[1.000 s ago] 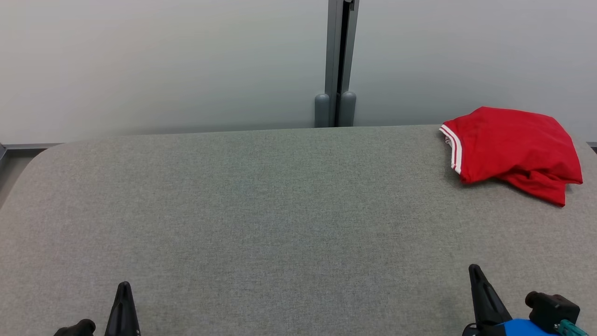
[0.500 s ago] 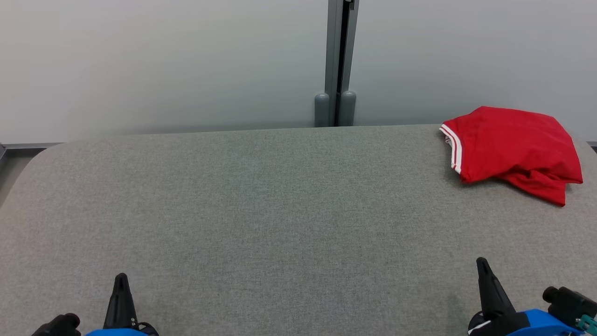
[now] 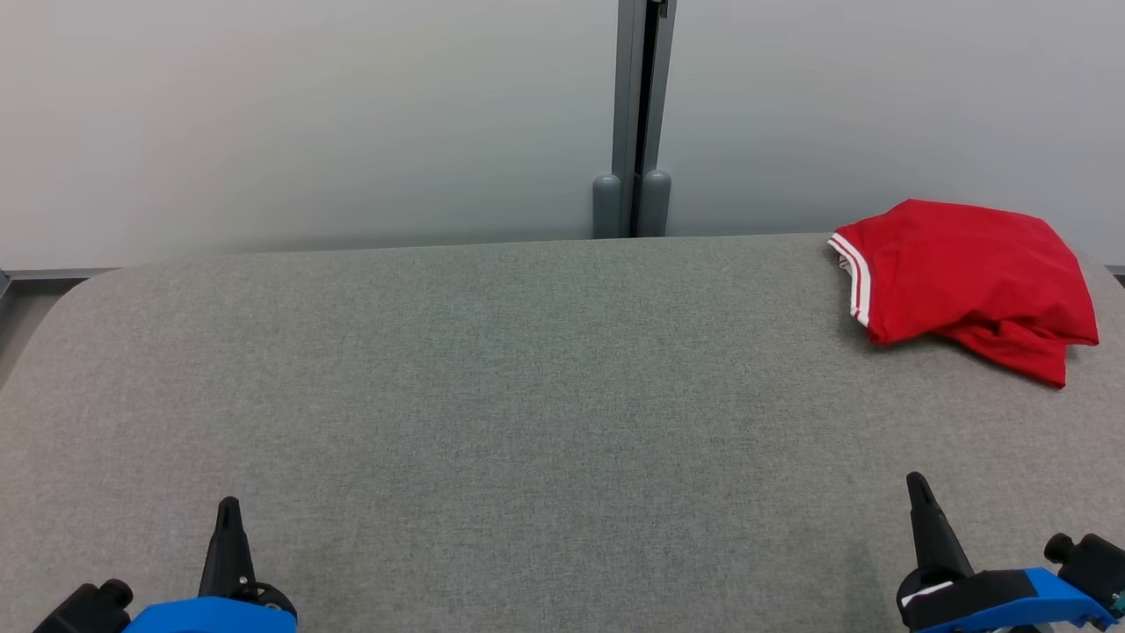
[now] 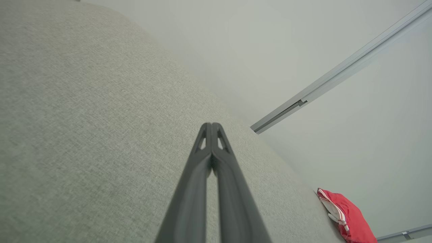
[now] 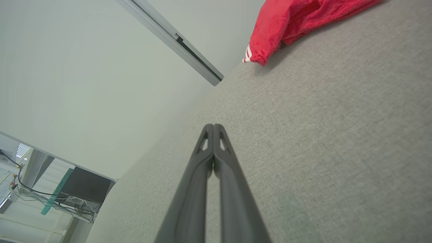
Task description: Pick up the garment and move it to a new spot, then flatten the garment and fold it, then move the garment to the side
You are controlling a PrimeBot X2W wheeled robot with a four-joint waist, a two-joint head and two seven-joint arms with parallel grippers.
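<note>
A red fabric garment with a white-striped band along one edge (image 3: 962, 277) lies as a compact bundle at the far right corner of the grey cloth-covered desk (image 3: 527, 396), close to the pale wall (image 3: 308, 114) and well apart from both claws. Its top layer looks smooth and doubled over, while a rumpled flap pokes out beneath it on the near right side. The left claw (image 3: 228, 505) sits at the lower left of the head view and the right claw (image 3: 917, 482) at the lower right, both low over the near part of the desk. Each is clenched, its two long dark fingers (image 4: 199, 189) pressed tip to tip with nothing between them. As for the step in hand, the scene fits two stages equally. The garment may be a loose heap waiting to be lifted and carried to a working spot, or it may be folded and set off to the side with the arms parked. The tidy top speaks for the second and the untidy flap for the first, so I cannot settle it. I judge only that any further handling would require a claw to unclench and make a long reach to that corner, and the right one is nearer.
</note>
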